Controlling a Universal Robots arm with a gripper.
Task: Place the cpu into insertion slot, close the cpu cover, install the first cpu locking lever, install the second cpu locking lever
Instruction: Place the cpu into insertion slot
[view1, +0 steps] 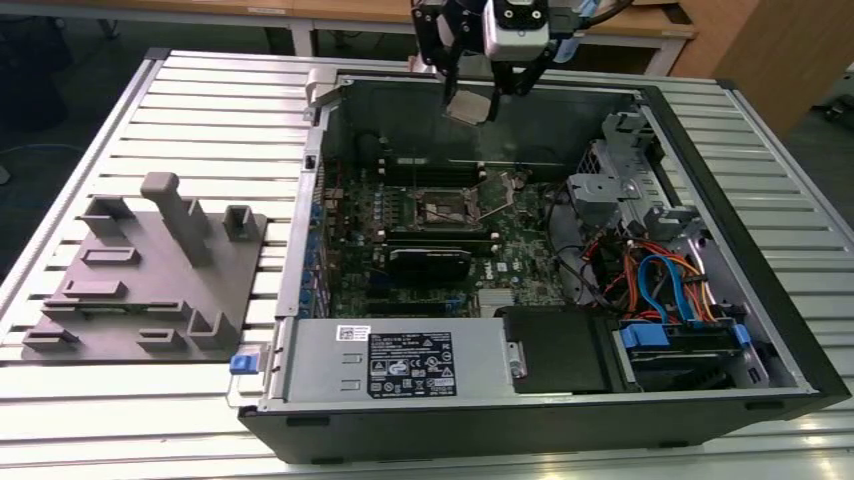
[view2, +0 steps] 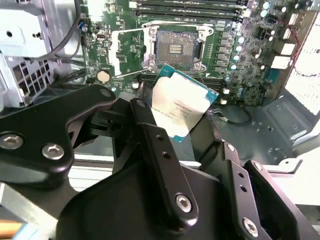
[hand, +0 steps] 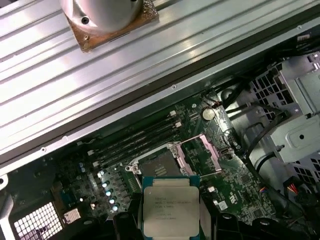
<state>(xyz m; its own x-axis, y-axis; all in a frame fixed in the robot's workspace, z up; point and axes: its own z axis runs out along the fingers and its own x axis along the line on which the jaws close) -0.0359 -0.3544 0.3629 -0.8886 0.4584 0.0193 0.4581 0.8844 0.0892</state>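
Observation:
My gripper (view1: 475, 100) hangs above the back wall of the open computer case, shut on the cpu (view1: 469, 108), a small square chip with a silver-grey top. In both wrist views the cpu (view2: 182, 102) (hand: 171, 207) sits between the black fingers (view2: 145, 122), tilted, high above the board. The insertion slot (view1: 447, 208) (view2: 175, 49) (hand: 156, 164) lies uncovered on the green motherboard, its dark centre exposed. The cpu cover (view2: 120, 52) (hand: 207, 150) is swung open beside the slot. A thin lever (view1: 503, 203) stands raised next to the slot.
The case (view1: 747, 330) lies on a slatted metal table (view1: 214, 100). Long memory slots (view1: 427, 168) run behind the socket and a black card (view1: 427, 262) sits in front. A drive cage with cables (view1: 667, 290) is at the exterior view's right, a grey fixture (view1: 147, 270) at its left.

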